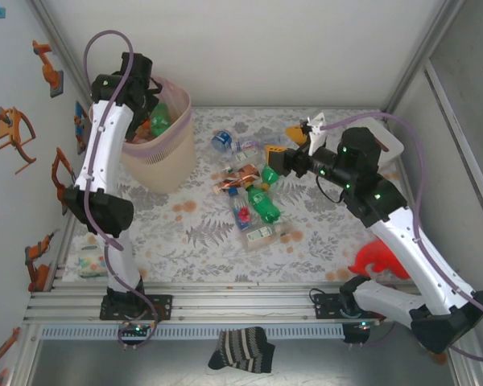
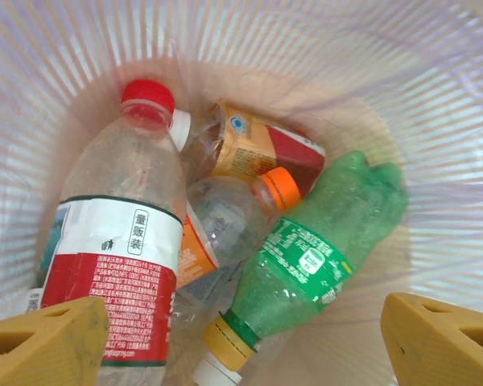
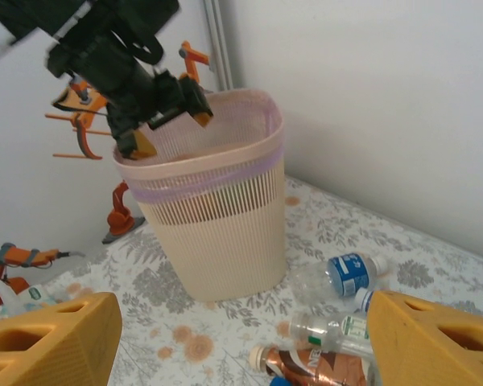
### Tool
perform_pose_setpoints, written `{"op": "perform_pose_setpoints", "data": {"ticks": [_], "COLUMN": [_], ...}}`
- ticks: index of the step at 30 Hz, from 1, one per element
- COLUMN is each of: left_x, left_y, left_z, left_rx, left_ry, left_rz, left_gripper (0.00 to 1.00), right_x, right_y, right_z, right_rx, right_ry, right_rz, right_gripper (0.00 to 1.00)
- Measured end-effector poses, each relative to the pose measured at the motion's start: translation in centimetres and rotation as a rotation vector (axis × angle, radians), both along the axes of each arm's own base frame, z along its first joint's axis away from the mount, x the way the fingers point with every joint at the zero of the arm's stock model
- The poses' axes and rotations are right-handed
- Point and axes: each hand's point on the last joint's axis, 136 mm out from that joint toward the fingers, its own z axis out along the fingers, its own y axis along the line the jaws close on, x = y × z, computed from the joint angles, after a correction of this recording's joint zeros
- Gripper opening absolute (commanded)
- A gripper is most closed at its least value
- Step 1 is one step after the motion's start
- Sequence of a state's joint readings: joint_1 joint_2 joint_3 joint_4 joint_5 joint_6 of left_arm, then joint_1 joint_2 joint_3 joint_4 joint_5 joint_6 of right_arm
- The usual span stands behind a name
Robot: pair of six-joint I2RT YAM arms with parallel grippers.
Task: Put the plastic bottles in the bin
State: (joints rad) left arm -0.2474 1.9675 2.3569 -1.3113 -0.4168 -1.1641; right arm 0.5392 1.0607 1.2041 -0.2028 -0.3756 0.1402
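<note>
Left end effector point(image 3: 171, 129) hangs spread over the bin point(image 3: 217, 233); right end effector point(image 3: 241, 342), also spread, hovers above bottles point(image 3: 346, 273).

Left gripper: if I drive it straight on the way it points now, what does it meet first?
The left gripper points down into the bin. It would probably first meet the green bottle or the orange-capped bottle lying inside; depth is unclear.
</note>
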Motion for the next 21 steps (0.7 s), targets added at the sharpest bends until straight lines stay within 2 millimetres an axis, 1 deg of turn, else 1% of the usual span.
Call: {"op": "perform_pose_setpoints", "data": {"ticks": [2, 4, 5, 7, 10, 11, 13, 14, 17, 21], "left_x": [-0.3, -0.5, -0.5, -0.3, 0.1, 0.2, 0.5, 0.6, 1.1, 1.7], "left_y": [-0.1, -0.3, -0.5, -0.8, -1.1, -1.1, -1.0, -0.8, 0.1, 0.4], "left_z": [0.5, 0.7, 0.5, 0.0, -1.5, -2.2, -3.5, -4.3, -6.4, -7.9], "left_rx": [0.001, -0.002, -0.005, -0.008, -0.011, -0.015, -0.024, -0.028, -0.057, -0.126], "left_ry": [-0.022, -0.035, -0.039, -0.038, -0.017, -0.007, 0.013, 0.028, 0.061, 0.057], "left_rz": [-0.028, -0.060, -0.073, -0.093, -0.105, -0.106, -0.106, -0.102, -0.073, -0.032], "left_gripper": [0.69, 0.62, 0.60, 0.58, 0.54, 0.51, 0.39, 0.35, 0.33, 0.32], "right_x": [0.2, 0.2, 0.2, 0.2, 0.3, 0.4, 0.4, 0.4, 0.5, 0.5], "right_y": [0.0, 0.0, 0.1, 0.1, 0.1, 0.1, 0.2, 0.2, 0.1, 0.0], "right_z": [-0.3, -0.3, -0.3, -0.4, -0.5, -0.5, -0.7, -0.7, -0.9, -1.0], "right_rx": [-0.006, -0.006, -0.006, -0.006, -0.007, -0.008, -0.011, -0.012, -0.016, -0.019], "right_ry": [0.008, 0.009, 0.009, 0.010, 0.013, 0.014, 0.018, 0.020, 0.027, 0.030], "right_rz": [-0.003, -0.004, -0.004, -0.004, -0.004, -0.004, -0.004, -0.005, -0.010, -0.015], "right_gripper": [0.78, 0.78, 0.78, 0.78, 0.78, 0.78, 0.78, 0.78, 0.78, 0.78]}}
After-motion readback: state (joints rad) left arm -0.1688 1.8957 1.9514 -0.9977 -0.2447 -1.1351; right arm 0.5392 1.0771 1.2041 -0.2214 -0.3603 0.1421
